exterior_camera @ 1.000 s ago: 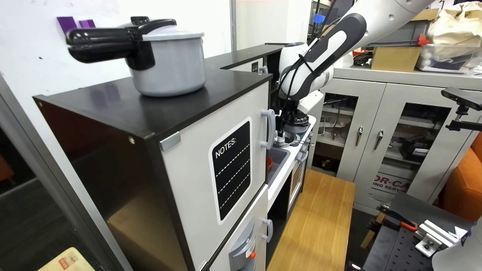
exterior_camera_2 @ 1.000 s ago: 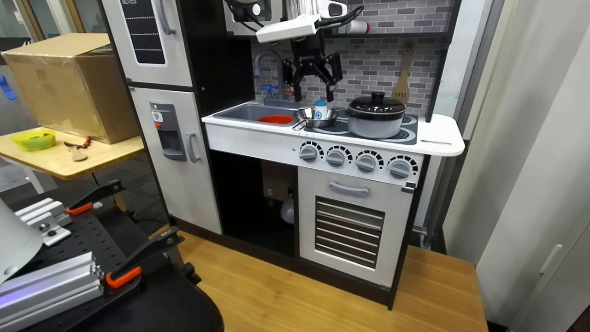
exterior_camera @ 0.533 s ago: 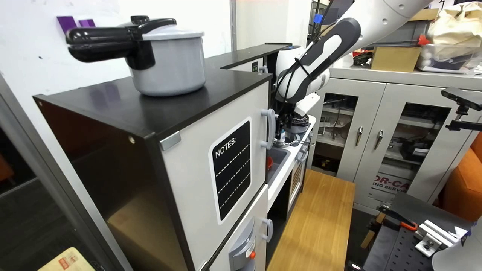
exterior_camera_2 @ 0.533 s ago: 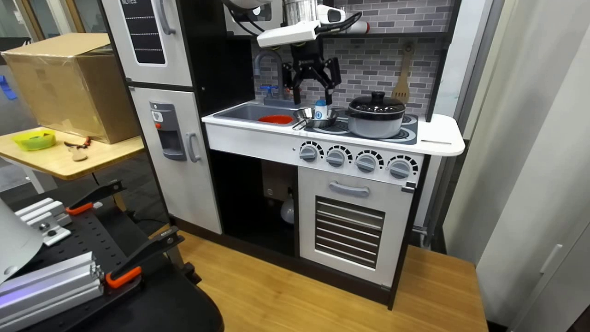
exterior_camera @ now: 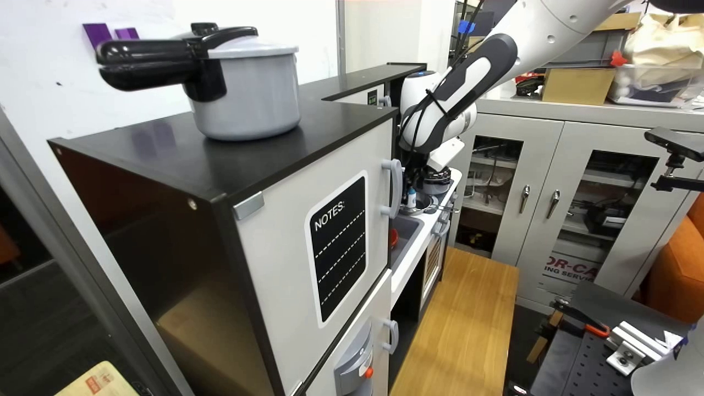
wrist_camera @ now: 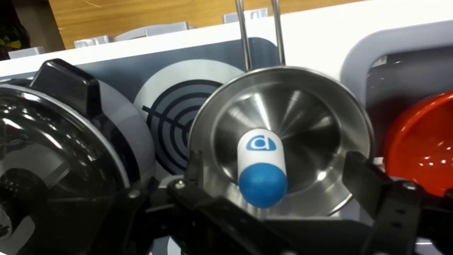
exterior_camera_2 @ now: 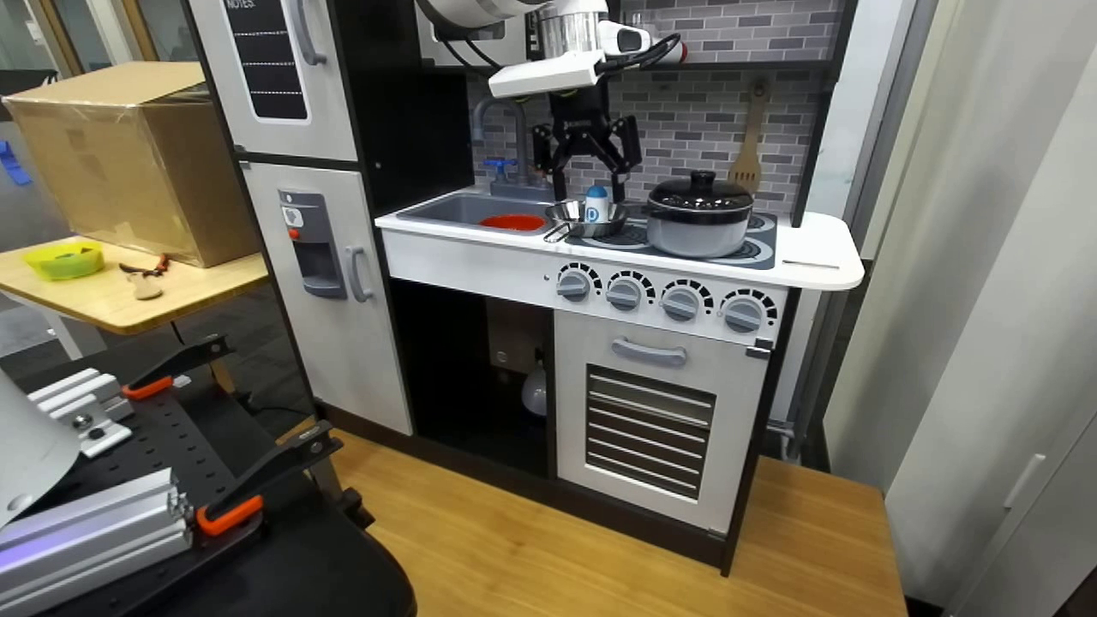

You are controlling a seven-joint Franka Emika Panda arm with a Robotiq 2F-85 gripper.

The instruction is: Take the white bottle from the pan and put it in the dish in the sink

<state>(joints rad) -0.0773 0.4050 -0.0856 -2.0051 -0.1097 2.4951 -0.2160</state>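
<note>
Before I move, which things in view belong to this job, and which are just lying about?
Part of the job:
white bottle in the pan
red dish in the sink
gripper, open

Not part of it:
black-lidded pot
black-handled grey pot
wooden spatula
cardboard box
yellow-green bowl

A: Wrist view, cut-offs?
B: Dish (wrist_camera: 423, 145), right edge; pot (wrist_camera: 53, 138), left edge; handle (wrist_camera: 279, 32) of pan (wrist_camera: 300, 117), top edge. Its lower rim partly behind jaws.
A: In an exterior view?
B: Sink (exterior_camera: 410, 225) partly behind fridge (exterior_camera: 275, 258); lettering on bottle (exterior_camera: 411, 199) too small to read.
</note>
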